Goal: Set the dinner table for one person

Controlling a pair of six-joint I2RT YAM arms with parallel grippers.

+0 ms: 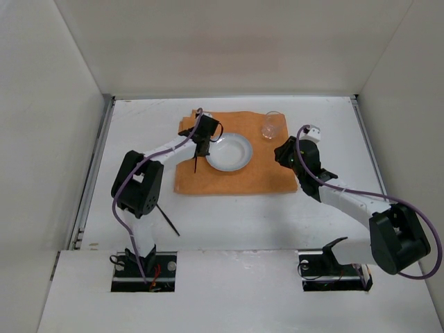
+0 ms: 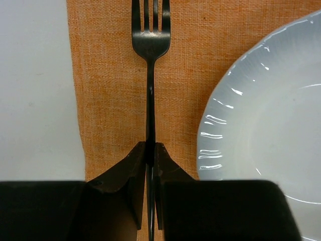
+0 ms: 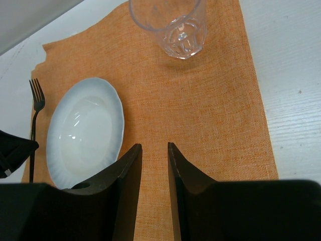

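Observation:
An orange placemat [image 1: 232, 163] lies on the white dinner table [image 1: 277, 215]. A white plate [image 1: 229, 152] sits on the placemat, and a clear glass [image 1: 272, 125] stands at its far right corner. My left gripper [image 1: 200, 147] is shut on the handle of a dark fork [image 2: 150, 45]. It holds the fork lengthwise over the placemat's left strip [image 2: 110, 90], beside the plate [image 2: 266, 115]. My right gripper [image 1: 283, 151] is slightly open and empty, and its jaws [image 3: 154, 145] hang over bare placemat right of the plate [image 3: 85, 130]. The glass [image 3: 173, 25] is beyond it.
A thin dark utensil [image 1: 166, 218] lies on the table near the left arm's base. White panels wall the table on the left, back and right. Metal strips [image 1: 94, 173] run along the side edges. The left gripper [image 3: 15, 150] and the fork [image 3: 35, 100] show in the right wrist view.

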